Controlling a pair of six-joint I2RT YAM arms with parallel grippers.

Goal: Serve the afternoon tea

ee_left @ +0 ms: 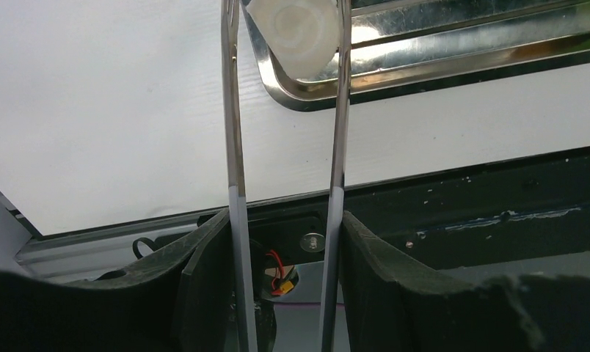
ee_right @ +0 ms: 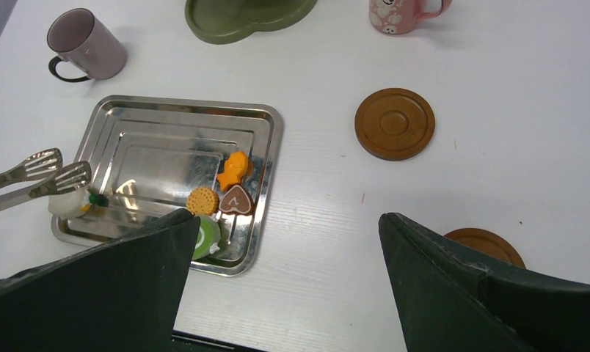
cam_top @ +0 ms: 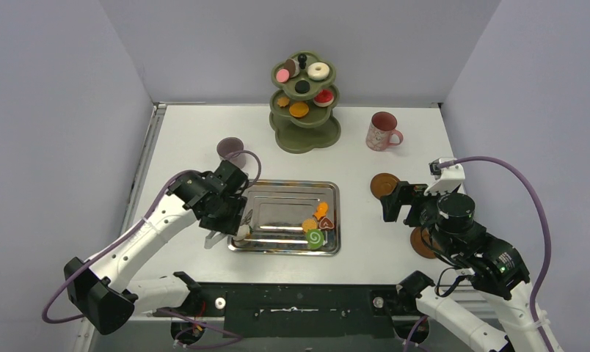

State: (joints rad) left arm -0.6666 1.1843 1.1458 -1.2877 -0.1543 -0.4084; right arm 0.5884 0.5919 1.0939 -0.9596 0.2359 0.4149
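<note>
- The tongs run off the upper edge of the left wrist view, so their tips are cut off. The white sweet between them loses its top as well.
- Only the near-left corner of the steel tray shows there.
- In the right wrist view, the green swirl roll is half hidden behind one finger of the right gripper. The near coaster is partly behind the other finger.
- The stand shows only its base and the pink mug only its lower part, both cut by the upper edge.
- From above, the sweets on the tiers are too small to name surely.
</note>
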